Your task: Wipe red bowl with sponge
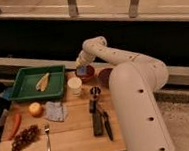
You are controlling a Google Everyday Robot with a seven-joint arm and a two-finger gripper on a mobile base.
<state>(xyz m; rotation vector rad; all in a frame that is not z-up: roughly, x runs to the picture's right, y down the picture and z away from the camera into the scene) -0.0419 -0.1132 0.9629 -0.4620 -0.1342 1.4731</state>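
Camera view looks down on a wooden table [68, 135] with the robot's big white arm [132, 91] arching in from the right and reaching back toward the far edge. The gripper [81, 67] hangs right over the red bowl [86, 74], which sits at the back of the table just right of the green tray [26, 89]. Its fingers are clamped tight on the sponge [81, 70], a small blue-grey block that shows just under the gripper and sits down in the bowl's opening. Whether the sponge is actually pressing on the inside of the bowl, can't really tell from this angle, but it's at least at rim level.

Stuff around it: a purple bowl [105, 76] sits just to the right of the red one, partly behind the arm. A small pale cup [75, 85] stands just in front of the red bowl, close but not touching as far as I can see. The green tray has a yellowish thing [42, 81] lying in it, maybe a banana. An apple or orange [36, 109] sits in front of the tray, with a pale grey-blue cloth [56, 111] beside it. Down the left edge there's a carrot [15, 125], then a bunch of dark grapes [23, 139] near the front corner and a fork [47, 139] next to them. A couple of dark utensils [98, 117] lie in the middle of the table, close to the arm.
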